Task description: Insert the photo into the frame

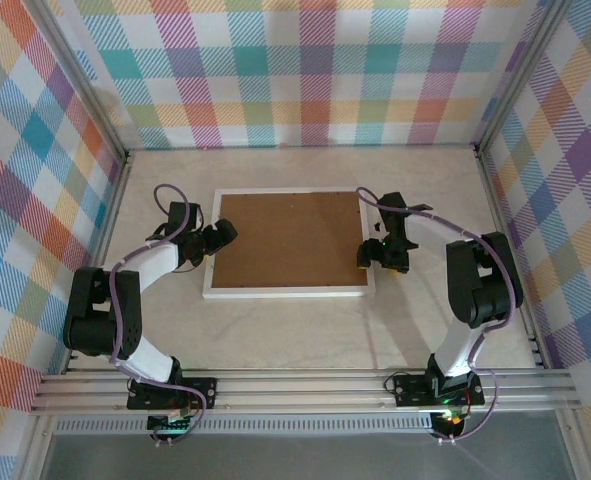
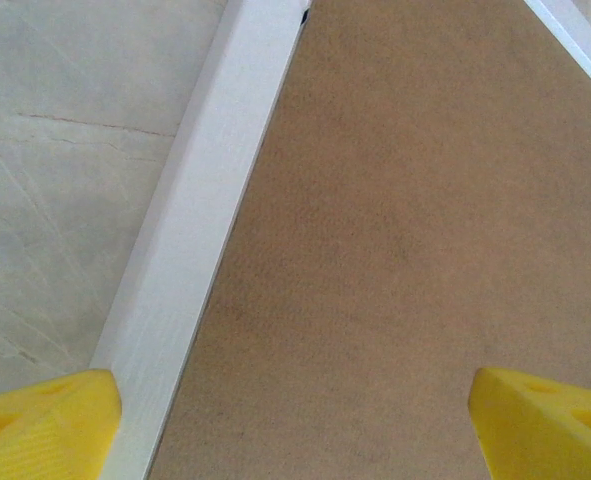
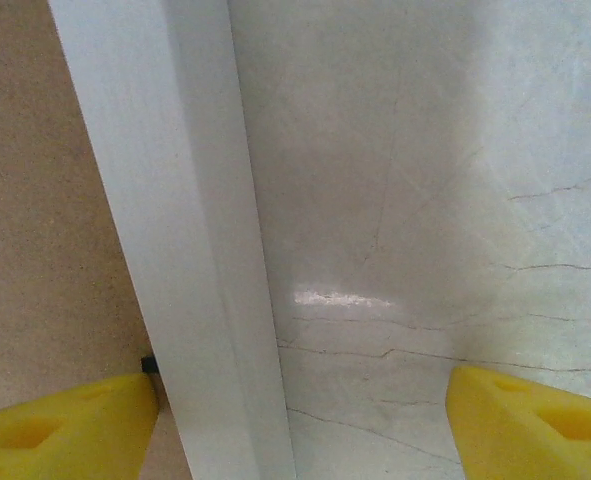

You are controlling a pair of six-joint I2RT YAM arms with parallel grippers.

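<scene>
The frame (image 1: pixel 287 292) lies flat in the middle of the table with its brown board (image 1: pixel 290 238) facing up inside a narrow white border. The photo is hidden. My left gripper (image 1: pixel 215 240) sits low over the frame's left border (image 2: pixel 190 240), open. One yellow fingertip (image 2: pixel 45 420) is at the border's outer side and the other (image 2: pixel 545 415) is over the board (image 2: pixel 405 250). My right gripper (image 1: pixel 375 255) is open astride the frame's right border (image 3: pixel 175 250), with one fingertip (image 3: pixel 65 425) over the board and the other (image 3: pixel 535 420) over the bare table.
The pale marbled tabletop (image 1: pixel 275 335) surrounds the frame. Checked cloth walls (image 1: pixel 305 70) stand at the back and on both sides. A metal rail (image 1: pixel 305 385) carrying the arm bases runs along the near edge. A small black tab (image 3: pixel 149 364) shows at the board's right edge.
</scene>
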